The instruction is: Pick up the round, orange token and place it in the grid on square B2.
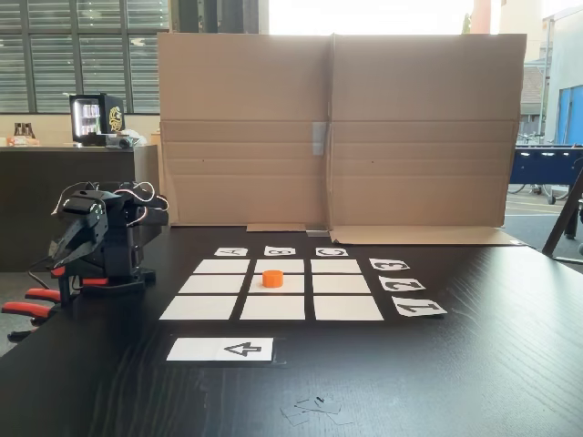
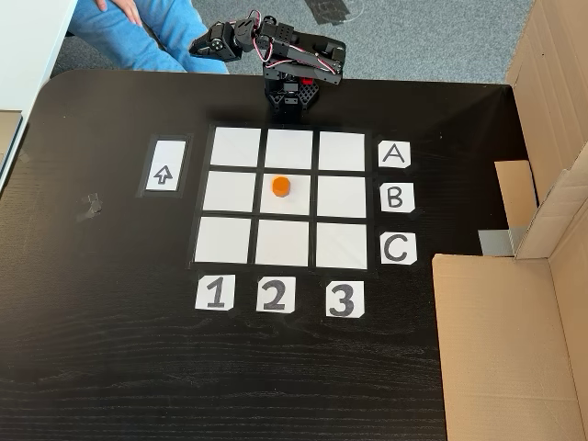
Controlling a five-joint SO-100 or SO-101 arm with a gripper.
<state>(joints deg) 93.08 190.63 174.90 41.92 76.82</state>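
The orange token (image 1: 272,278) (image 2: 281,187) stands upright on square B2 (image 1: 295,284) (image 2: 299,204), the centre cell of the grid (image 1: 209,284) (image 2: 230,193), slightly toward the A row. The black arm sits folded on its base beyond the grid's A side. Its gripper (image 1: 56,259) (image 2: 197,44) hangs off the table's edge, well away from the token. The jaws look shut with nothing between them.
A white strip with a black arrow (image 1: 223,349) (image 2: 163,166) lies beside column 1. Cardboard walls (image 1: 337,127) (image 2: 514,340) stand on the column 3 side. Red clamp handles (image 1: 27,309) jut out by the arm's base. A person's legs in jeans (image 2: 138,28) are behind the arm.
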